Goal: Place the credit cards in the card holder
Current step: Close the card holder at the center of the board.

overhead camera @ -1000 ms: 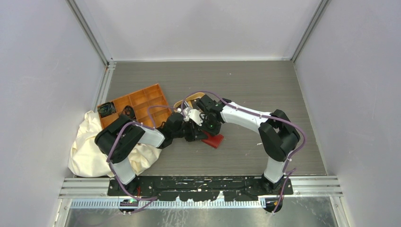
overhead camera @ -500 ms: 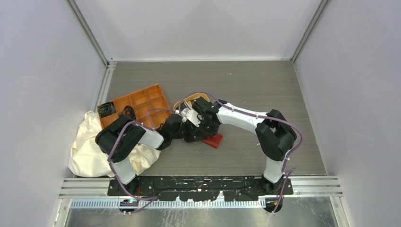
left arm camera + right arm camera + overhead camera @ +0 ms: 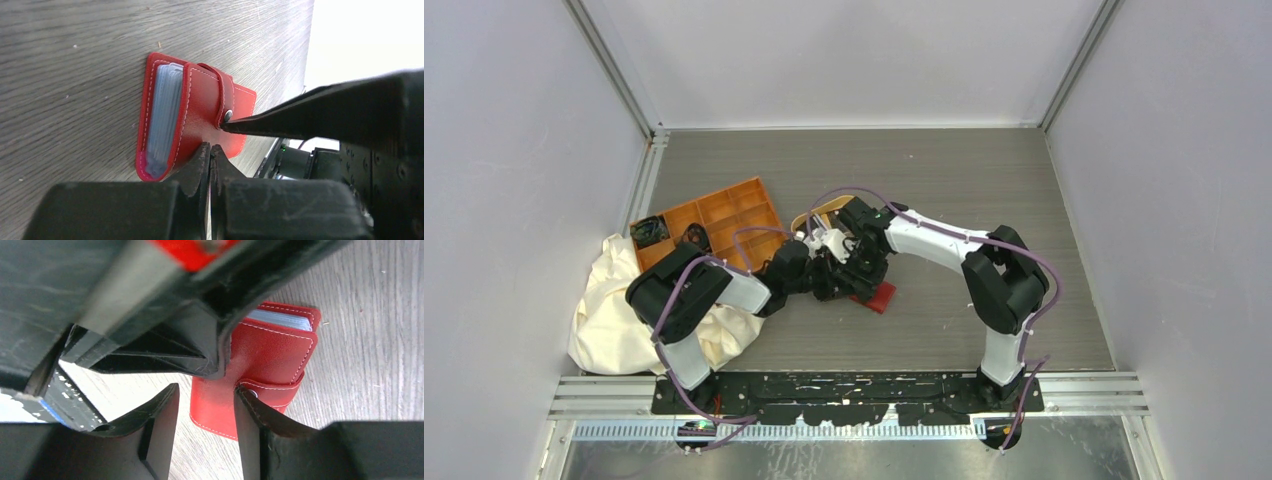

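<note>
The red card holder (image 3: 200, 112) lies on the table, folded shut, with its snap tab (image 3: 226, 95) fastened and grey-clear sleeves (image 3: 162, 115) showing at its open edge. It also shows in the top view (image 3: 879, 297) and in the right wrist view (image 3: 270, 357). My left gripper (image 3: 210, 148) is shut, its tips pressing on the holder's cover. My right gripper (image 3: 207, 388) is open, one fingertip (image 3: 240, 391) touching the tab by the snap and the other off the holder's edge. No credit cards are in view.
An orange compartment tray (image 3: 724, 212) sits at the back left with small dark items in it. A cream cloth (image 3: 609, 315) lies at the near left. A tan oval dish (image 3: 816, 212) is mostly hidden behind the right arm.
The right gripper has turned a little and opened about halfway. The left gripper and the holder have stayed put.
</note>
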